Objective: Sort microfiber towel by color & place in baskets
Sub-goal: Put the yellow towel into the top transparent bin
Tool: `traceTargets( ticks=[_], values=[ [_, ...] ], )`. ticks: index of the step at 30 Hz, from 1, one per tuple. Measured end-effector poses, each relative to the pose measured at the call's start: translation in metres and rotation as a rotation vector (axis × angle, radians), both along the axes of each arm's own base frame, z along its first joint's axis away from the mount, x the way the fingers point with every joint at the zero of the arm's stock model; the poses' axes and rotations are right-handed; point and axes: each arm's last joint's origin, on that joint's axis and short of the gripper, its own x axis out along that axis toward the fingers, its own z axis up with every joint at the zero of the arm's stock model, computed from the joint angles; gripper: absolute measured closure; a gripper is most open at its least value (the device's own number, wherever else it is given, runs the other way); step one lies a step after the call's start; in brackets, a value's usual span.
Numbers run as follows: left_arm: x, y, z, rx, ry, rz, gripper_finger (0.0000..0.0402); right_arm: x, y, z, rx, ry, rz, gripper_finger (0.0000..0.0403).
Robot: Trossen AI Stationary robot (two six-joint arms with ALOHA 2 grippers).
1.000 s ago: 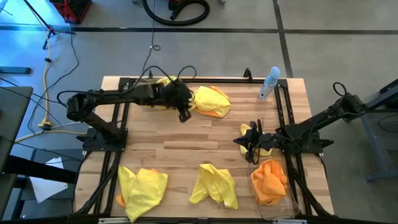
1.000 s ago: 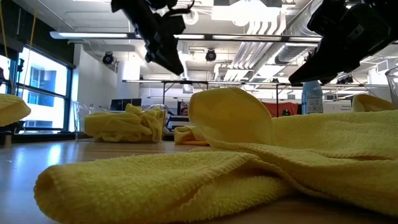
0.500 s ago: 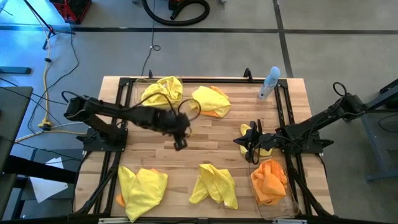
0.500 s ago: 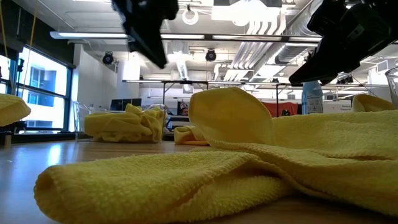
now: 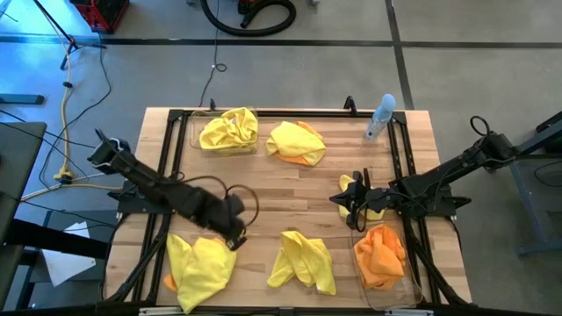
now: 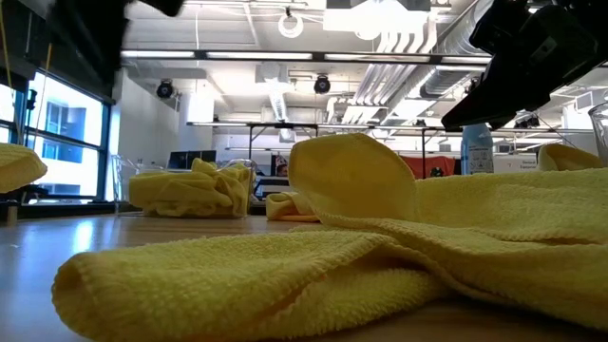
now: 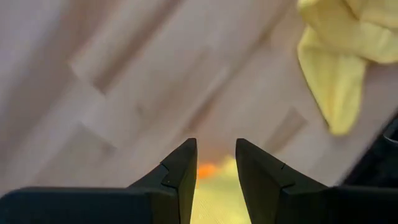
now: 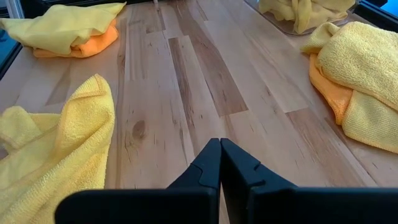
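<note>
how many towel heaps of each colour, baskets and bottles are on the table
yellow heaps: 3
yellow-over-orange heaps: 2
orange heaps: 1
baskets: 2
bottles: 1
total: 9

Left wrist view: table (image 7: 124,81) and yellow towel (image 7: 339,56) motion-blurred, towel cut by the frame edge. Low view: left arm (image 6: 85,38) a dark blur. Orange towel (image 5: 168,282) beneath the near-left yellow towel (image 5: 200,268) mostly hidden.

The wooden table (image 5: 290,189) carries loose towels (image 5: 303,261), two baskets (image 5: 226,132) at opposite corners, and a spray bottle (image 5: 379,118).
</note>
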Motion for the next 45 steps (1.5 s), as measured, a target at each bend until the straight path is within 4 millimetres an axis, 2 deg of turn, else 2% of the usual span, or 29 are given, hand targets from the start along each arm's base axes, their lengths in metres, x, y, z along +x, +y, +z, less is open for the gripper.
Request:
traceTargets(
  ticks=[10,17,23,30,40,43,45],
  values=[
    [-0.046,-0.048,-0.004,-0.113,0.179,0.25,0.03,0.0,0.0,0.0,0.018,-0.003,-0.01,0.0403],
    [-0.067,-0.079,-0.018,-0.108,0.269,0.287,0.03,0.0,0.0,0.0,0.023,-0.004,-0.013,0.0403],
    [-0.079,-0.102,-0.032,-0.126,0.366,0.229,0.03,0.0,0.0,0.0,0.044,-0.008,-0.029,0.0403],
    [-0.091,-0.125,-0.048,-0.102,0.383,0.105,0.03,0.0,0.0,0.0,0.045,-0.007,-0.028,0.0403],
    [-0.091,-0.136,-0.071,-0.012,0.392,-0.045,0.03,0.0,0.0,0.0,0.045,-0.008,-0.028,0.0403],
    [-0.088,-0.136,-0.076,-0.001,0.409,-0.082,0.0317,0.0,0.0,0.0,0.044,-0.007,-0.028,0.0403],
    [-0.086,-0.135,-0.077,-0.015,0.435,-0.093,0.0352,0.0,0.0,0.0,0.045,-0.007,-0.027,0.0403]
  ],
)
